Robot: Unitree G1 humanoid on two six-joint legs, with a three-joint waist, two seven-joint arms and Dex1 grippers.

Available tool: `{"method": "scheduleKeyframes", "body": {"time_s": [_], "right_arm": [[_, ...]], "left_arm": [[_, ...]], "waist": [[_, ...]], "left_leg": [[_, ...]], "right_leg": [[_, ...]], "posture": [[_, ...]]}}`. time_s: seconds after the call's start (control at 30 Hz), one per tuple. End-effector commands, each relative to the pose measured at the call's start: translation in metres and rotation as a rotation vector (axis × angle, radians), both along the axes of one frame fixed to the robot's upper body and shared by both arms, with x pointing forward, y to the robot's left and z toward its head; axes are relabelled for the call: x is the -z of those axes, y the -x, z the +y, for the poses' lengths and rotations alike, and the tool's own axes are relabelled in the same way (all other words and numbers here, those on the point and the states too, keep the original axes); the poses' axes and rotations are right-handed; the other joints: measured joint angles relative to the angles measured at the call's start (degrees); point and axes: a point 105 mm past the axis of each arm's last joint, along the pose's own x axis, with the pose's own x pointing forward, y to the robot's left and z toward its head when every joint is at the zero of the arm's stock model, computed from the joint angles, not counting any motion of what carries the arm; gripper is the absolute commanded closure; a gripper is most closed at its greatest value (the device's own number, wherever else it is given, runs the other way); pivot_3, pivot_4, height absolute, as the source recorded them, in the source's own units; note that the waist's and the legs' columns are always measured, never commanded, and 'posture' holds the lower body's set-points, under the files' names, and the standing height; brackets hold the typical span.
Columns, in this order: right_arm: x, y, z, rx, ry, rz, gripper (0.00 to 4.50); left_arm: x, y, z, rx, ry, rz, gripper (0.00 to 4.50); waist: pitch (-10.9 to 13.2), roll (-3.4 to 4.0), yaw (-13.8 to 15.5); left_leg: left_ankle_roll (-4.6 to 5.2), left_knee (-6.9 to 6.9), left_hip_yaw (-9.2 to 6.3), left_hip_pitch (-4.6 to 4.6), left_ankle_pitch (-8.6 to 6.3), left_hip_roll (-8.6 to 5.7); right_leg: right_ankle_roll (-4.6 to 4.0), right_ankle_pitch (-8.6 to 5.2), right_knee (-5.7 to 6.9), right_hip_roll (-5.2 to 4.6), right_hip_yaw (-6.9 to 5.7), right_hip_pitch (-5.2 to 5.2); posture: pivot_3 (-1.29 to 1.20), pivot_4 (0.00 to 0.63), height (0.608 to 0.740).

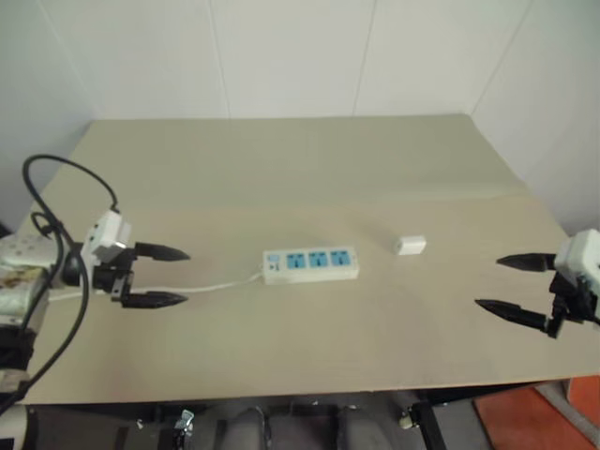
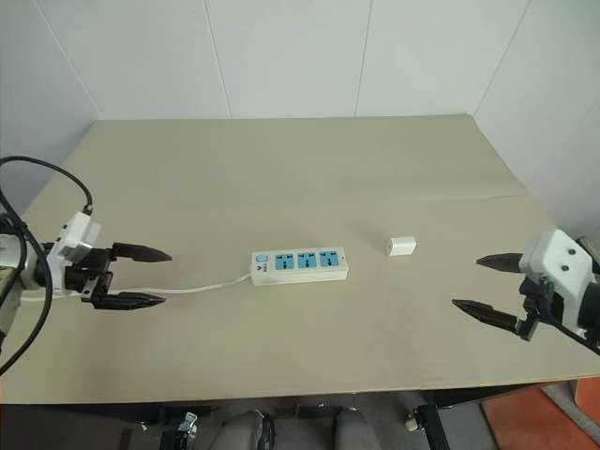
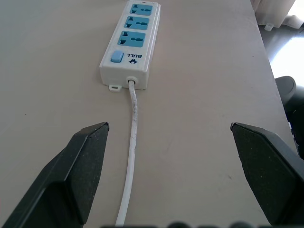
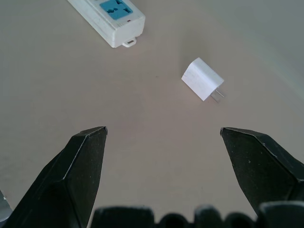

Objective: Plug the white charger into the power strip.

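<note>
The white charger (image 1: 410,245) lies loose at centre-right of the frame, just right of the power strip (image 1: 310,264). Both the left gripper (image 1: 159,276) and the right gripper (image 1: 514,285) hover wide open, holding nothing. The right gripper should probably straddle the charger's flat sides, prongs kept clear.

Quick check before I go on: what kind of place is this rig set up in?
Probably a test room or lab, not a home: a plain beige table against bare white panelled walls, holding a long white power strip with three blue sockets and a small white plastic charger block.
</note>
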Motion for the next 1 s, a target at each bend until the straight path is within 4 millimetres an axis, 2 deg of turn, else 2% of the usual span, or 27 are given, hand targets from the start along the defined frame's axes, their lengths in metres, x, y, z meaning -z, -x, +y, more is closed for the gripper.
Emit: {"method": "scheduleKeyframes", "body": {"time_s": [0.03, 0.43, 0.53, 0.67, 0.83, 1.0], "right_arm": [[-0.015, 0.001, 0.004, -0.012, 0.001, -0.104, 0.0], [-0.008, 0.005, 0.004, 0.017, 0.048, -0.188, 0.0], [-0.009, 0.003, 0.008, 0.022, 0.047, -0.202, 0.0], [-0.008, 0.001, 0.016, 0.026, 0.056, -0.219, 0.0], [-0.008, -0.001, 0.025, 0.042, 0.057, -0.216, 0.0], [-0.002, -0.001, 0.038, 0.052, 0.054, -0.196, 0.0]], "left_arm": [[-0.015, -0.002, 0.002, -0.001, 0.008, -0.058, 0.03], [-0.012, -0.028, -0.008, 0.003, 0.023, -0.147, 0.03], [0.005, -0.033, -0.015, 0.03, -0.015, -0.129, 0.03], [0.039, -0.046, -0.038, 0.061, -0.019, -0.077, 0.03], [0.056, -0.065, -0.07, 0.062, -0.013, -0.059, 0.03], [0.085, -0.073, -0.078, 0.043, -0.164, -0.042, 0.03]], "waist": [[0.0, -0.01, 0.0], [0.0, -0.04, 0.2], [0.0, -0.04, 0.0], [0.0, -0.05, 0.0], [0.2, -0.27, 0.5], [0.2, -0.28, 0.2]], "left_leg": [[0.0, 0.04, 0.0, 0.01, 0.0, 0.0], [-0.01, 0.18, 0.0, 0.11, 0.01, -0.04], [-0.01, 0.18, 0.0, 0.25, 0.01, -0.04], [-0.01, 0.18, -0.01, 0.44, 0.01, -0.05], [-0.01, 0.24, -0.09, 0.58, 0.01, -0.08], [0.0, 0.23, -0.1, 0.53, 0.0, -0.09]], "right_leg": [[0.0, 0.0, 0.03, 0.0, 0.0, 0.01], [0.0, 0.0, 0.19, 0.0, 0.01, 0.13], [0.0, 0.0, 0.2, 0.01, 0.01, 0.26], [0.0, 0.0, 0.17, 0.01, 0.0, 0.51], [0.01, 0.0, 0.09, 0.01, -0.09, 0.78], [0.01, 0.0, 0.04, 0.0, -0.04, 0.75]], "posture": [[0.0, 0.15, 0.74], [0.0, 0.15, 0.74], [0.0, 0.15, 0.74], [0.0, 0.15, 0.74], [0.0, 0.15, 0.74], [0.0, 0.15, 0.74]]}}
